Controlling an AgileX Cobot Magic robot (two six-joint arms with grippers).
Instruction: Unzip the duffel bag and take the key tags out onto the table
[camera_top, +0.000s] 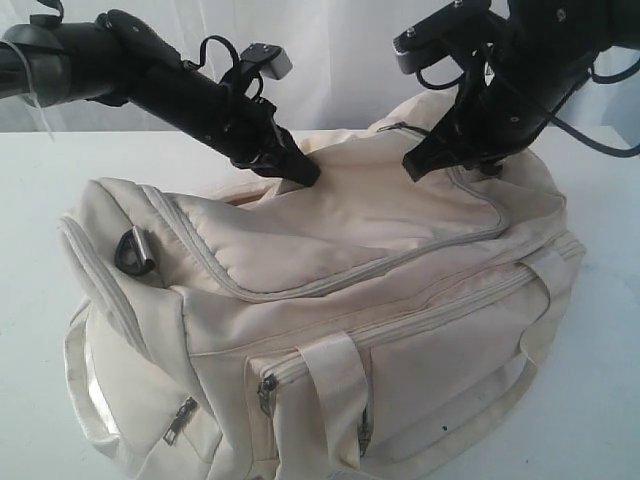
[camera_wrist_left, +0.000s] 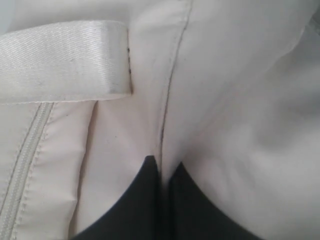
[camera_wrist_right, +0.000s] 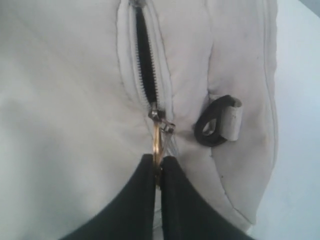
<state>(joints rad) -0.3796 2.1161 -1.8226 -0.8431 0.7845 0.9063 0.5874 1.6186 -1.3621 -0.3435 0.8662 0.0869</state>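
Observation:
The cream duffel bag (camera_top: 340, 300) fills the middle of the white table (camera_top: 30, 200). My left gripper (camera_top: 305, 172) presses into the bag's top panel; in the left wrist view it (camera_wrist_left: 164, 162) is shut, pinching a fold of the cream fabric (camera_wrist_left: 165, 115) along a seam. My right gripper (camera_top: 415, 165) is at the bag's far top right. In the right wrist view it (camera_wrist_right: 158, 159) is shut on the gold zipper pull (camera_wrist_right: 157, 142), with a short stretch of zipper (camera_wrist_right: 145, 55) open behind the slider, dark inside. The key tags are hidden.
A black D-ring (camera_top: 132, 250) sits at the bag's left end, another (camera_wrist_right: 210, 127) near the right gripper. Strap handles (camera_top: 335, 390) and a zipped front pocket (camera_top: 265, 385) face the camera. A strap (camera_wrist_left: 60, 60) lies beside the left gripper. A white curtain hangs behind.

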